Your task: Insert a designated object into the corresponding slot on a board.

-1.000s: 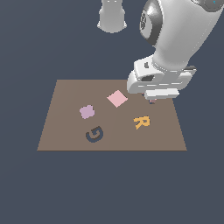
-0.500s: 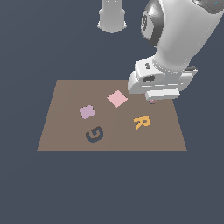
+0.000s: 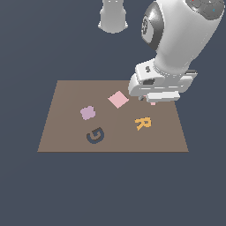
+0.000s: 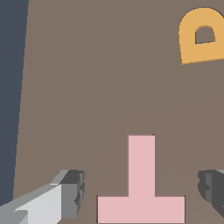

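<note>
We are seeing the pink T block [image 4: 141,192] lying flat on the brown board [image 3: 66,128], near the board's far edge on the exterior view's right. In the wrist view its outline is fringed by a thin dark line; whether that is the slot's edge, we cannot tell. The gripper [image 4: 142,192] is hovering over it with the jaws standing wide, one finger [image 4: 72,192] on each side of the T's crossbar, both clear of the block. In the exterior view the hand [image 3: 156,84] is hiding nearly all of the T.

Working outward, we are noting an orange letter R [image 3: 142,123] just beside the gripper, a pink square tile [image 3: 118,99] toward the middle, a lilac blob piece [image 3: 88,113] and a dark grey letter G [image 3: 95,135] farther to the exterior view's left. The board is sitting on a plain dark blue-grey ground [image 3: 110,190].
</note>
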Motion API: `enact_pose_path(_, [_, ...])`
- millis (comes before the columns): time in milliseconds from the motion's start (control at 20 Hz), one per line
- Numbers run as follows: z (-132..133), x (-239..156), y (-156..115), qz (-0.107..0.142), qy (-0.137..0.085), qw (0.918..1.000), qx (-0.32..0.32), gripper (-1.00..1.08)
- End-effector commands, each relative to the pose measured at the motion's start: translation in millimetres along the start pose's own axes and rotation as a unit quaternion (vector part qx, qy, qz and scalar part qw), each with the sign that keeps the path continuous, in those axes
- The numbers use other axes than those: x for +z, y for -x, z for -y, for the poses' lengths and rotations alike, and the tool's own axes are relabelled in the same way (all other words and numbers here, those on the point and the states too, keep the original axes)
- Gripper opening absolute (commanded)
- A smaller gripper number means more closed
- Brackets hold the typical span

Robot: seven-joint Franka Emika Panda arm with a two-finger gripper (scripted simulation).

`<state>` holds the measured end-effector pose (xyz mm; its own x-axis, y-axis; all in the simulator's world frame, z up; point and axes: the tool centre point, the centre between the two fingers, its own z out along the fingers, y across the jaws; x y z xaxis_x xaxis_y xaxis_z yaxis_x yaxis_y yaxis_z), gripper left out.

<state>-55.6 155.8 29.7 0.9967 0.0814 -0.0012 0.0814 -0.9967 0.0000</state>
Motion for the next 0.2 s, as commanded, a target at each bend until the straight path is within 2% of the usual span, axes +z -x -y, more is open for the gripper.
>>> enact_pose_path(0, [0.0, 0.0, -0.1, 0.000, 0.000, 1.0000, 0.000, 1.00])
enact_pose_path(150, [0.0, 0.0, -0.1, 0.000, 0.000, 1.0000, 0.000, 1.00])
